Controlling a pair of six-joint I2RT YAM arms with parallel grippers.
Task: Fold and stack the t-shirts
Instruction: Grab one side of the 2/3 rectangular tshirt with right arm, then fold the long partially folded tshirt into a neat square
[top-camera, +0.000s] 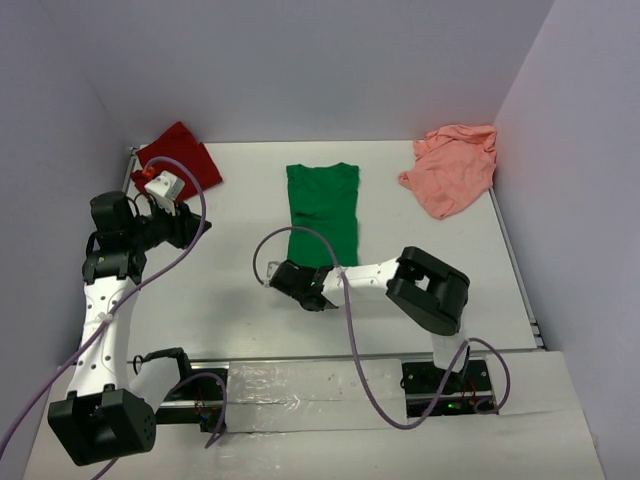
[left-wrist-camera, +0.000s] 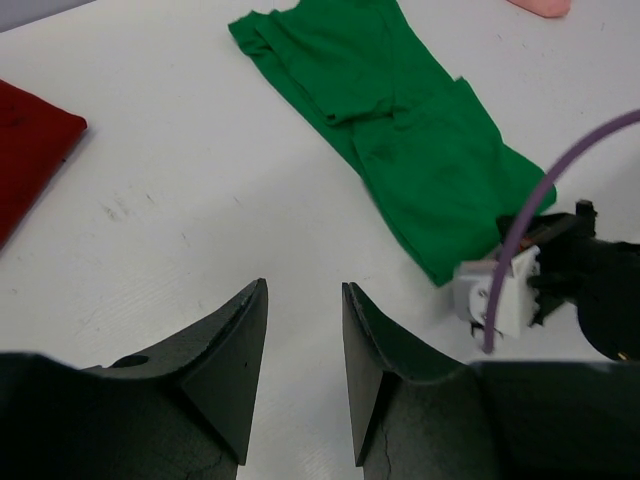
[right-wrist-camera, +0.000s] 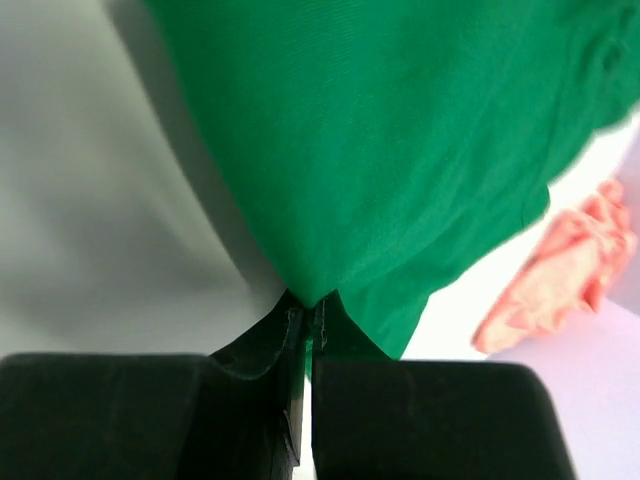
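Green shirt (top-camera: 322, 215) flat in the middle of the table (top-camera: 240, 300), collar end far, hem end near, already a narrow strip with the sleeves seemingly tucked in. Pinched at the near edge, toward its right corner, by the right claw (right-wrist-camera: 305, 325), clamped tight with cloth in between and the fabric drawn up into a small peak at the pinch. Claw low over the table there, reaching in from the right.

Left claw (left-wrist-camera: 303, 290) spread apart, holding nothing, hovering over bare table well to the left of the green shirt and near the red shirt (top-camera: 180, 158). Red shirt in the far left corner, a compact dark patch, possibly folded; hard to say for sure. Pink shirt (top-camera: 455, 168) crumpled in the far right corner, plainly not folded. All 3 well apart, so no stack yet.

Step in hand, by the look of it: the crosswise fold of the green shirt, hem to collar, 1 of 3 shirts in work. Somewhere between early and midway through the task.

Next move, most likely: lift the pinched edge just enough to clear the cloth beneath, carry it away toward the collar, lay it down square. Only 1 corner held, so the other near corner apt to lag and skew the fold; help from the left claw at that corner, or a slow drag, probably needed. Release only with the edge flat.
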